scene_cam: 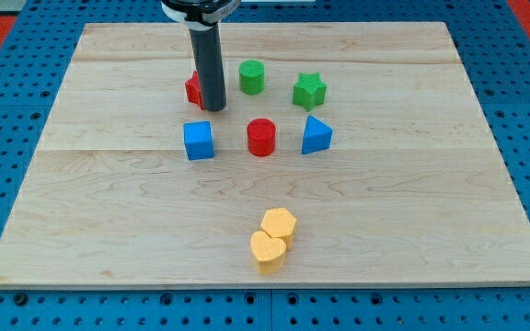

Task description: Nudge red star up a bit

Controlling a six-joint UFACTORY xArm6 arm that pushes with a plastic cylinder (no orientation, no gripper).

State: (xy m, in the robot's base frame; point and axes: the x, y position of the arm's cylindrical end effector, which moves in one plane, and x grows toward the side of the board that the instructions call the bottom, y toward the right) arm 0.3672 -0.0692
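Note:
The red star (192,89) lies in the upper left part of the block group, mostly hidden behind the dark rod. My tip (214,108) rests on the board against the star's right, lower side. The green cylinder (252,77) stands just to the right of the rod. The blue cube (199,141) sits below my tip.
A green star (309,90), a red cylinder (261,137) and a blue triangular block (316,135) lie to the right. A yellow hexagon (279,223) and a yellow heart (268,251) touch near the view's bottom. The wooden board (109,211) sits on blue pegboard.

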